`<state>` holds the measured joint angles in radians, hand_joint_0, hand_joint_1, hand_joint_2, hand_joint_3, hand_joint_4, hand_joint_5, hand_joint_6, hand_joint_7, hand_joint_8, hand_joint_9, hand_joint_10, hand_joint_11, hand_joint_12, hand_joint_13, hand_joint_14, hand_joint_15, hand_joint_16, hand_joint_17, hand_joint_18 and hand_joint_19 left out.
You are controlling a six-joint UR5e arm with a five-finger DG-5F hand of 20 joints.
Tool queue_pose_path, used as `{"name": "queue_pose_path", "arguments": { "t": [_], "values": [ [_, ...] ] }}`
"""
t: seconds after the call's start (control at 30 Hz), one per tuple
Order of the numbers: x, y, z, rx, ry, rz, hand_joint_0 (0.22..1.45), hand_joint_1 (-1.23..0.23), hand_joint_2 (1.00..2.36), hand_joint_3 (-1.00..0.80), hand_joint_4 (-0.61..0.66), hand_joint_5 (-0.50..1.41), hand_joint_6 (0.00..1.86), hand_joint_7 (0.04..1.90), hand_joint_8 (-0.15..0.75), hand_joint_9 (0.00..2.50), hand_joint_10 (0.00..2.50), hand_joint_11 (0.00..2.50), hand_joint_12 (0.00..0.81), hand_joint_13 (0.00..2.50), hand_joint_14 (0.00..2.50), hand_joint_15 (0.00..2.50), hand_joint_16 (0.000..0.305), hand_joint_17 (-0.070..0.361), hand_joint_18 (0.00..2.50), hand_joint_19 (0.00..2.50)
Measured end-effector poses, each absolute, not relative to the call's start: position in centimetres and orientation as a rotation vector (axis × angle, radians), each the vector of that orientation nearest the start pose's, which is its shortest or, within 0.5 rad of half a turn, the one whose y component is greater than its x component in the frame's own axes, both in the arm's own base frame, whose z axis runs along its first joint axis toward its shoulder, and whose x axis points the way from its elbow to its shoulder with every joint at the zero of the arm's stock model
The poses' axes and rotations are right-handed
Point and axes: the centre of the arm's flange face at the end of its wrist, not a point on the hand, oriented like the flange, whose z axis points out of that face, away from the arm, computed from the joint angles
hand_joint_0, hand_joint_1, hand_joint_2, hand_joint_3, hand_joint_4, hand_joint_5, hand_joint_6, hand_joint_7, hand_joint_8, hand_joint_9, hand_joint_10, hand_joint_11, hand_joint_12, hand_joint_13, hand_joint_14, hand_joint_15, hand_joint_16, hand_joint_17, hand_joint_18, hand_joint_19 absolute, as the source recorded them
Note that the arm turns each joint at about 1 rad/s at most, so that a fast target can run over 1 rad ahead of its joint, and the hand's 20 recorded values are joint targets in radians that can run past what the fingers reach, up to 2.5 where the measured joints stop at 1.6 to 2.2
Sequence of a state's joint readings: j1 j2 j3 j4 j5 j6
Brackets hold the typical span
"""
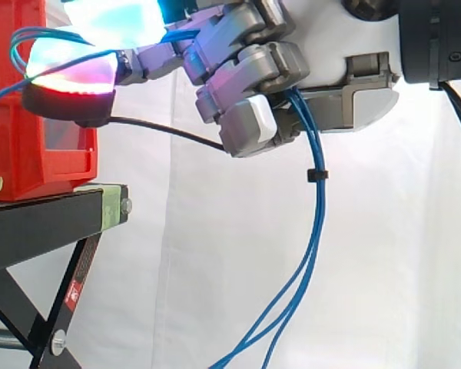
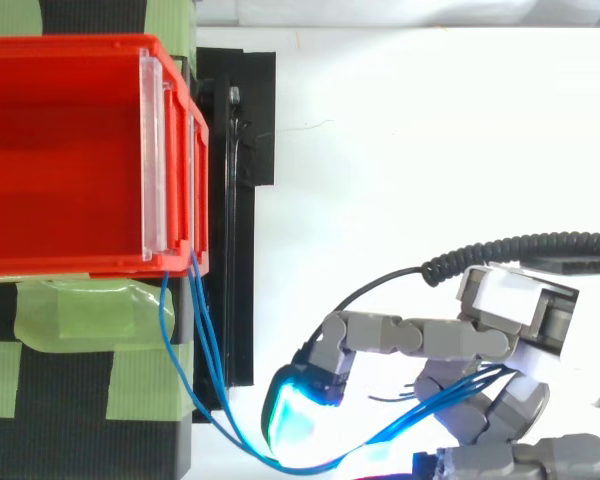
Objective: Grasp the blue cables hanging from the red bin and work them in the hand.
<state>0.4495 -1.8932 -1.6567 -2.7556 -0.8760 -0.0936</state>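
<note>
White curtain (image 1: 215,254) hangs behind everything in the side view. Against it the hand (image 1: 246,69) reaches in with its fingers curled tight around the blue cables (image 1: 316,223) — a firm grasp, the strands pinned between the bent fingers and the palm. Beyond the fingertips (image 1: 69,69), which glow cyan above and red-white below, stands the red bin (image 1: 31,154) on its black stand (image 1: 31,223). In this view the glowing pads overlap the bin's front.

From the bin the cables run across to the fingertips, pass through the hand and come out beneath the palm, where they drop as one bundle. A small black tie (image 1: 316,175) clasps the bundle just below the hand. Under the tie the strands part a little and sweep down toward the bin's side of the frame.

In the top view the hand (image 2: 450,338) lies apart from the bin (image 2: 60,150), off past the corner nearest it. The cables (image 2: 205,370) leave that corner and trail along the stand's edge, beside a patch of green tape (image 2: 70,310). They then bend round under the cyan fingertip (image 2: 292,418) and run on into the curled fingers — slack in the loop, straighter where they enter the grasp.
</note>
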Motion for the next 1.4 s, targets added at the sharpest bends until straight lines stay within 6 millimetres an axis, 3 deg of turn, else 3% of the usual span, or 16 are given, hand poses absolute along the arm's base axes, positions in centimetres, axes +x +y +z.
{"name": "queue_pose_path", "arguments": {
  "t": [0.2, 0.37, 0.47, 0.63, 0.83, 1.0, 1.27, 1.37, 1.4],
  "values": [
    [59.76, 6.97, 30.82, 1.257, 1.105, 0.934, 0.96, -0.66, 1.03, -0.23, 0.25, 0.42, 0.01, 1.27, 0.535, 1.78, 2.5, 2.5, 0.712, 2.02, 2.5, 1.97, 0.237, 0.178, 2.5, 0.65],
    [59.77, 7.05, 30.8, 1.243, 1.12, 0.928, 0.95, -0.66, 1.03, -0.23, 0.28, 0.41, 0.01, 1.28, 0.535, 1.78, 2.5, 2.5, 0.712, 2.02, 2.5, 1.97, 0.237, 0.178, 2.5, 0.65],
    [59.79, 7.1, 30.8, 1.235, 1.129, 0.925, 0.87, -0.69, 1.02, -0.39, 0.29, 0.42, 0.01, 1.32, 0.535, 1.78, 2.5, 2.5, 0.712, 2.02, 2.5, 1.97, 0.237, 0.178, 2.5, 0.65],
    [59.8, 7.2, 30.81, 1.222, 1.142, 0.923, 0.84, -0.7, 1.02, -0.58, 0.29, 0.46, 0.02, 1.45, 0.535, 1.78, 2.5, 2.5, 0.712, 2.02, 2.5, 1.97, 0.237, 0.178, 2.5, 0.65],
    [59.77, 7.29, 30.78, 1.216, 1.155, 0.925, 0.83, -0.72, 1.01, -0.73, 0.3, 0.42, 0.28, 1.37, 0.535, 1.78, 2.5, 2.5, 0.712, 2.02, 2.5, 1.97, 0.237, 0.178, 2.5, 0.65],
    [59.76, 7.32, 30.76, 1.215, 1.159, 0.925, 0.84, -0.74, 1.01, -0.76, 0.28, 0.41, 0.39, 1.35, 0.535, 1.78, 2.5, 2.5, 0.712, 2.02, 2.5, 1.97, 0.237, 0.178, 2.5, 0.65],
    [59.76, 7.31, 30.76, 1.215, 1.159, 0.925, 0.89, -0.77, 1.02, -0.57, 0.22, 0.35, 0.56, 1.4, 0.535, 1.78, 2.5, 2.5, 0.712, 2.02, 2.5, 1.97, 0.237, 0.178, 2.5, 0.65],
    [59.77, 7.31, 30.77, 1.215, 1.159, 0.926, 0.89, -0.78, 1.02, -0.45, 0.22, 0.17, 1.05, 1.18, 0.535, 1.78, 2.5, 2.5, 0.712, 2.02, 2.5, 1.97, 0.237, 0.178, 2.5, 0.65],
    [59.77, 7.32, 30.77, 1.215, 1.159, 0.926, 0.89, -0.79, 1.02, -0.38, 0.22, 0.13, 1.1, 1.14, 0.535, 1.78, 2.5, 2.5, 0.712, 2.02, 2.5, 1.97, 0.237, 0.178, 2.5, 0.65]
  ]
}}
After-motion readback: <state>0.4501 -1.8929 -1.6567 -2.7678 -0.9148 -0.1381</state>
